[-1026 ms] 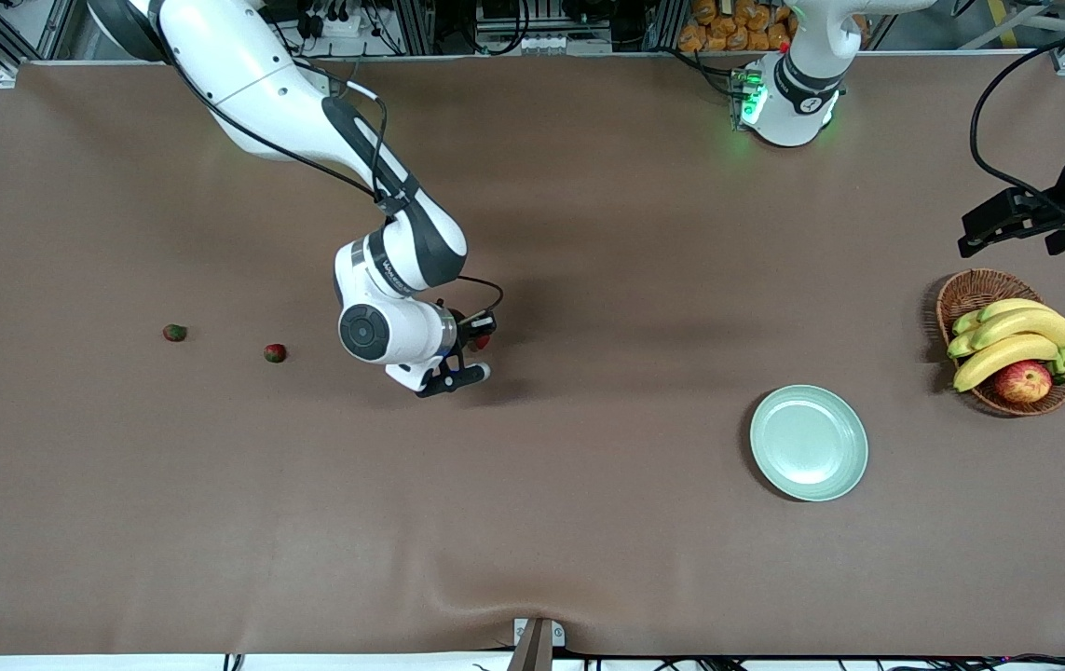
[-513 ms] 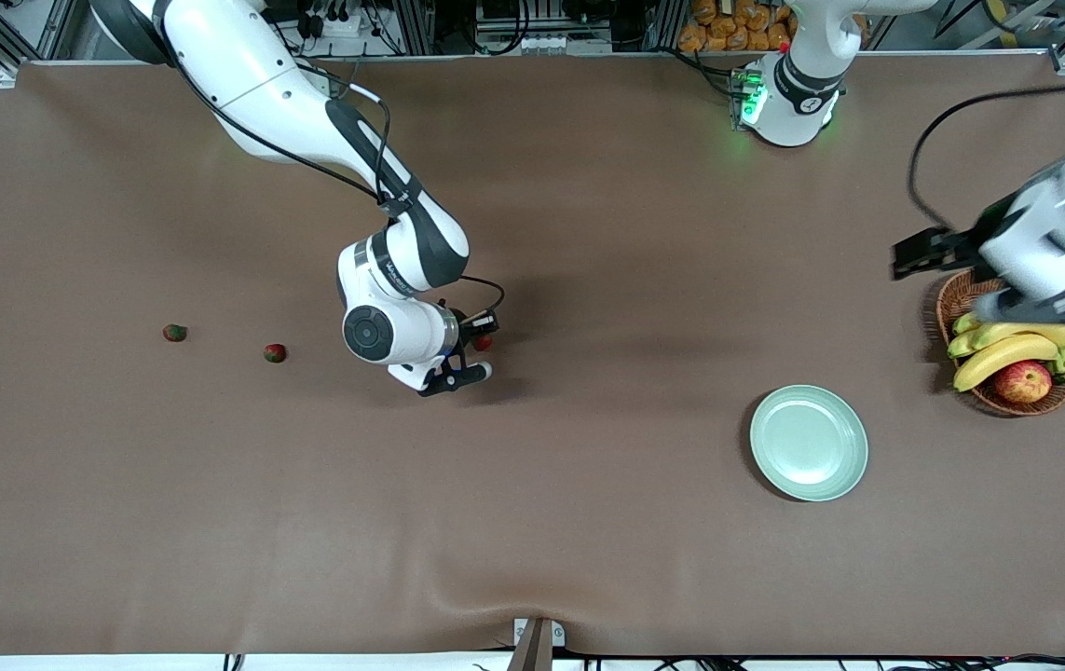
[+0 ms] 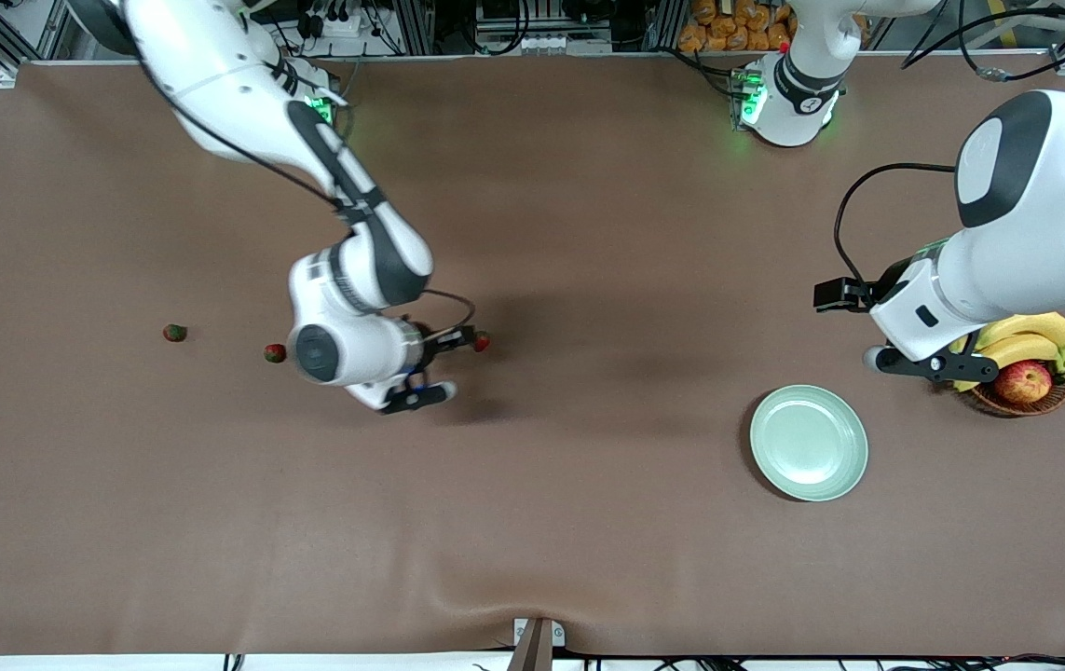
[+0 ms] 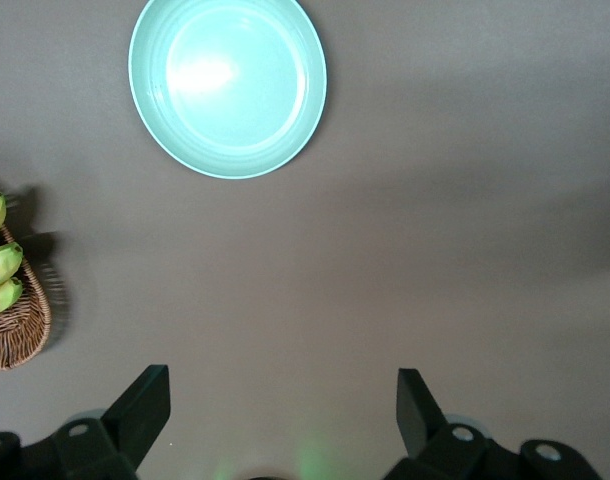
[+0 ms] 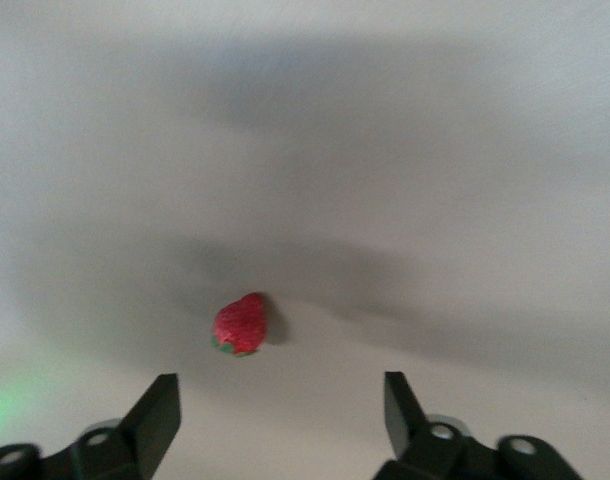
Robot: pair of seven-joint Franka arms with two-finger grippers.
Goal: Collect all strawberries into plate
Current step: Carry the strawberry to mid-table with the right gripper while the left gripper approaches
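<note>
Currently three strawberries lie on the brown bench: one [image 3: 482, 342] mid-bench, lying free just off the right end effector [image 3: 443, 365], whose fingers are spread empty; two more [image 3: 275, 352] and [image 3: 175, 332] toward the right arm's end. One mint plate [image 3: 809, 442] sits bare, well apart, probably awaiting them. One left end effector [image 3: 853, 326] hovers near the plate, spread wide and empty.

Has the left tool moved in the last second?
Yes. The left tool has swung in from the table's edge past the basket toward the plate, and now hangs open over bare table beside the basket.
</note>
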